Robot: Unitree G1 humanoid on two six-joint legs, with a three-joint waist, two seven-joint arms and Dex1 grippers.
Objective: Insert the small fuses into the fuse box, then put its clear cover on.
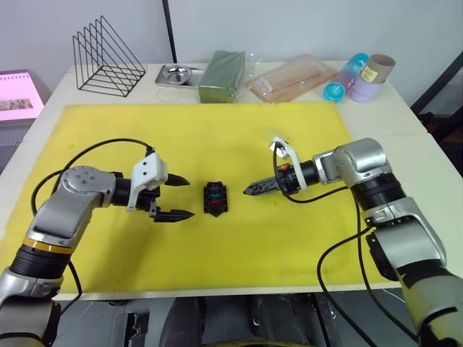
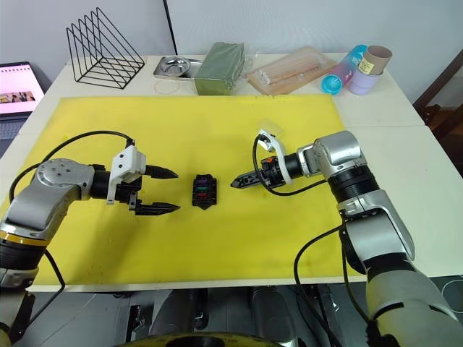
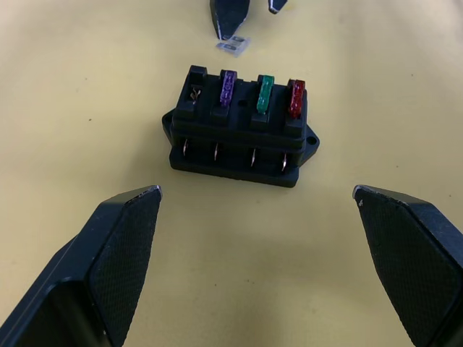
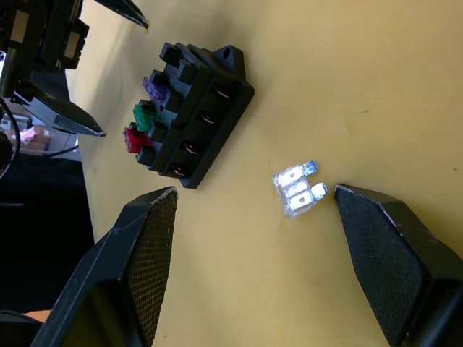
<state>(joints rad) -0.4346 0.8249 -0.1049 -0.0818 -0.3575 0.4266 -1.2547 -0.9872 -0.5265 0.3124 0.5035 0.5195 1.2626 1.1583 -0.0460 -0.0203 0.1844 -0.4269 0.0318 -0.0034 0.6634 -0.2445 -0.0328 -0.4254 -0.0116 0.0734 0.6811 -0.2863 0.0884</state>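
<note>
The black fuse box (image 1: pixel 215 198) sits on the yellow mat (image 1: pixel 217 130) between my two grippers. Three small fuses stand in its slots: purple (image 3: pixel 227 88), green (image 3: pixel 265 94) and red (image 3: pixel 296 98); the end slot beside the purple one is bare. A pale fuse (image 4: pixel 296 189) lies loose on the mat just right of the box. My right gripper (image 4: pixel 255 189) is open around it without touching. My left gripper (image 1: pixel 188 197) is open just left of the box. A small clear cover (image 2: pixel 269 129) lies on the mat behind my right wrist.
Along the back of the table stand a black wire rack (image 1: pixel 107 58), a steel tray (image 1: pixel 179 74), a green packet (image 1: pixel 223 74), a clear bag of wooden sticks (image 1: pixel 293 78), plastic cups (image 1: pixel 347 78) and a cardboard tube (image 1: pixel 377 67). A laptop (image 1: pixel 18 94) is at far left.
</note>
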